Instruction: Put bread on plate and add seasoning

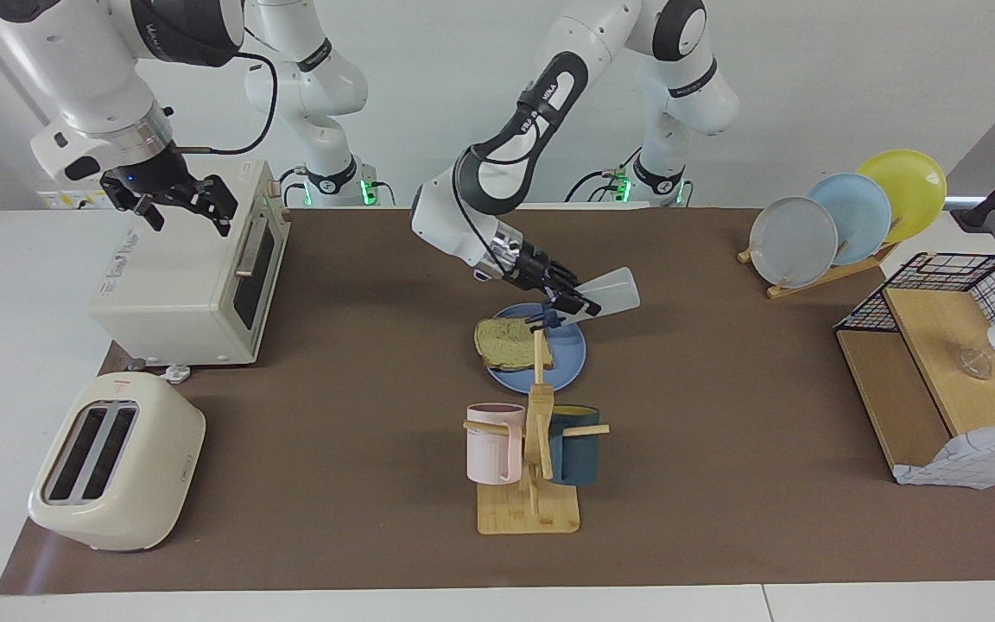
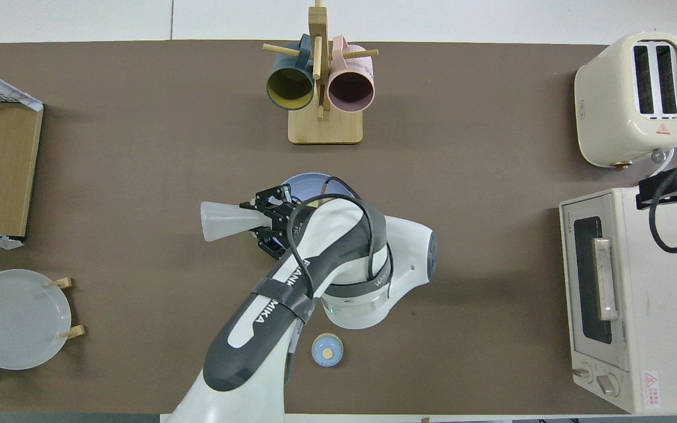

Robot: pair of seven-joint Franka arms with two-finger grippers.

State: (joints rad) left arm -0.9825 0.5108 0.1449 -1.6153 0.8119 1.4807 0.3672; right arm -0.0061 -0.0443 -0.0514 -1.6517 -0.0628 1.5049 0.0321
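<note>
At frame centre, left gripper (image 1: 568, 302) clamped on tilted seasoning (image 1: 610, 294), cap seemingly over bread (image 1: 510, 341): shake gently, stay centred.

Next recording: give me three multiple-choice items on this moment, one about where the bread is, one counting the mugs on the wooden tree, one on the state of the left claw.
1. Where is the bread?
A. in the toaster
B. on the blue plate
C. on the toaster oven

2. How many mugs hang on the wooden mug tree?
A. one
B. two
C. four

3. What is the left claw doing?
A. shut on the seasoning bottle, tilted over the plate
B. open above the toaster
C. resting on the dish rack

Key:
1 B: the bread lies flat on the blue plate.
2 B: a pink mug and a dark teal mug hang on the mug tree.
3 A: the left claw grips the seasoning bottle, cap end down toward the plate.
</note>
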